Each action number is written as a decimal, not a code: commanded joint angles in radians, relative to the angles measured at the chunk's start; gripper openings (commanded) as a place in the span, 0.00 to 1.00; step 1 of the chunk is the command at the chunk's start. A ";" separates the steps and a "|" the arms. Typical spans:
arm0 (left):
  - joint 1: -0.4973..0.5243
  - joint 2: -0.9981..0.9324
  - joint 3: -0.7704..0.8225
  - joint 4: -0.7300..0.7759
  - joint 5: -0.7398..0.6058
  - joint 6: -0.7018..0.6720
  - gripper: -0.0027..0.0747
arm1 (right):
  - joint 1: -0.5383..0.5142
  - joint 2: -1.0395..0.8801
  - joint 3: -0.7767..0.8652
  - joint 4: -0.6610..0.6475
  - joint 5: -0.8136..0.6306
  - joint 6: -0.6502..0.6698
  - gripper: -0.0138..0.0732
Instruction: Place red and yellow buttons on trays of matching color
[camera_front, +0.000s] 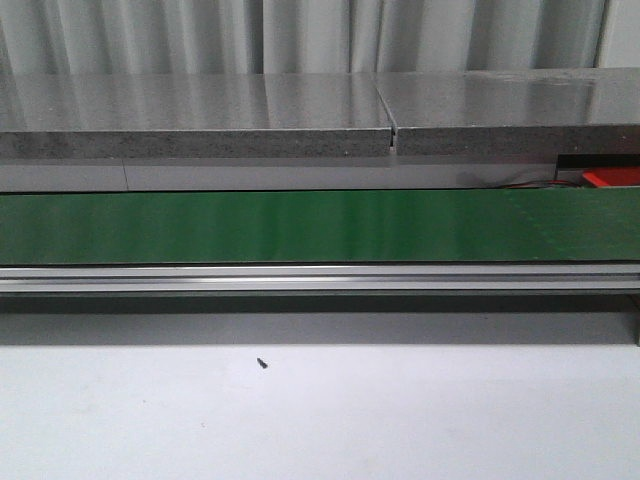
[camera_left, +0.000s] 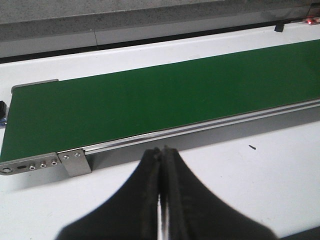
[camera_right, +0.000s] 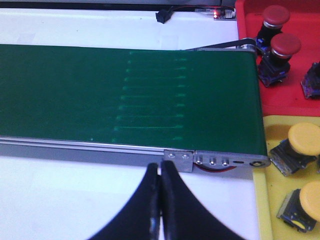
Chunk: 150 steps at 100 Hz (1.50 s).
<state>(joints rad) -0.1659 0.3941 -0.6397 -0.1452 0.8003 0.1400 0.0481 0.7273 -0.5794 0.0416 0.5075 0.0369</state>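
In the right wrist view a red tray (camera_right: 300, 100) holds two red buttons (camera_right: 284, 46) (camera_right: 275, 16), and a yellow tray (camera_right: 280, 200) beside it holds two yellow buttons (camera_right: 305, 139) (camera_right: 310, 195). Both trays lie past the end of the green conveyor belt (camera_right: 125, 95). My right gripper (camera_right: 160, 166) is shut and empty over the white table, just short of the belt's rail. My left gripper (camera_left: 163, 149) is shut and empty too, near the belt's other end (camera_left: 150, 100). No button lies on the belt. The front view shows a corner of the red tray (camera_front: 612, 178).
The belt (camera_front: 320, 227) runs across the front view with an aluminium rail (camera_front: 320, 278) along its near side. A small dark speck (camera_front: 262, 363) lies on the white table (camera_front: 320, 420). A grey ledge (camera_front: 200, 120) stands behind the belt. A dark part (camera_right: 314, 82) lies at the red tray's edge.
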 joint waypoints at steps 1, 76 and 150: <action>-0.009 0.008 -0.026 -0.018 -0.069 -0.002 0.01 | 0.001 -0.060 0.008 0.008 -0.051 -0.010 0.08; -0.009 0.008 -0.026 -0.018 -0.069 -0.002 0.01 | 0.000 -0.306 0.128 0.026 -0.058 -0.010 0.08; -0.009 0.010 -0.021 -0.024 -0.069 -0.002 0.01 | 0.000 -0.306 0.128 0.026 -0.058 -0.010 0.08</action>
<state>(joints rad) -0.1659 0.3941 -0.6377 -0.1452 0.8003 0.1400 0.0497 0.4208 -0.4271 0.0618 0.5239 0.0369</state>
